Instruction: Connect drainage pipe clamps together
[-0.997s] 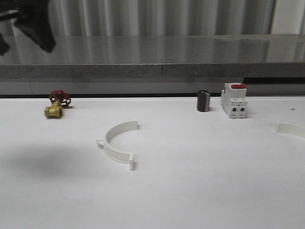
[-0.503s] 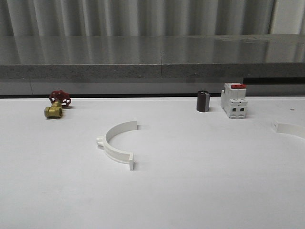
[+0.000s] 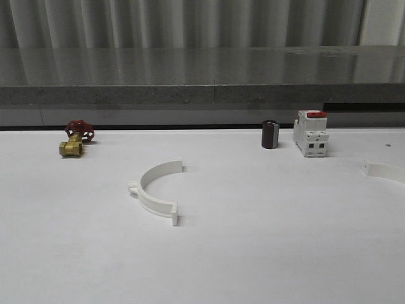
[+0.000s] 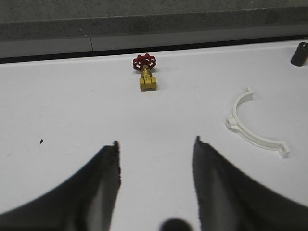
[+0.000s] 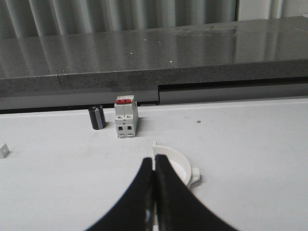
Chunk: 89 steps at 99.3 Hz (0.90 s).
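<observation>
Smoothly curved white plastic clamps lie apart; left end effector spread, right end effector pressed together.

L tool agape, R tool closed

Front view low, facing wall; wrist views lower, forward-facing; all share table.

A white table fills the lower frame. Behind it, across the middle, runs a grey speckled ledge with a glossy top. Pale corrugated wall spans the upper frame, reflecting soft light.
</observation>
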Motion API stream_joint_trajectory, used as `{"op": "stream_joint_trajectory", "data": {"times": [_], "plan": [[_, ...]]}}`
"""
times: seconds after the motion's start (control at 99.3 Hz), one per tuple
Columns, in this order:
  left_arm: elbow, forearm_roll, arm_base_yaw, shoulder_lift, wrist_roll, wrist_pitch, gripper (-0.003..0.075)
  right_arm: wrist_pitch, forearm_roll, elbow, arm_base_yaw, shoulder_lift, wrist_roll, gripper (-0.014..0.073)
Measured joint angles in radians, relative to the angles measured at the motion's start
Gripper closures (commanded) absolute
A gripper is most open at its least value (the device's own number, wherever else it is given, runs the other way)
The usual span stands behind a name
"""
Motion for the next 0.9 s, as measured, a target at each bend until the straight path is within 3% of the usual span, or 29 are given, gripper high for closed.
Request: {"op": "stream_joint_trajectory", "data": {"times": [0.081,0.242,0.443,0.896], "plan": [[0.000,0.007,0.002,-0.001,0.000,0.000,0.0742,0.000,0.000,0.000,0.000,0.000,0.000,0.0711],[0.002,0.015,0.002,-0.001,0.000,0.000,0.0740,0.019,0.000,-0.002,0.000,0.000,0.000,0.0711],[0.002,0.015,0.002,-0.001,0.000,0.000,0.0740,0.147,0.000,-0.093,0.000,0.042,0.004,0.0711],[0.002,0.015,0.002,-0.001,0.001,0.000,0.0740,0.256,0.001,-0.458,0.000,0.612,0.087,0.0711]]}}
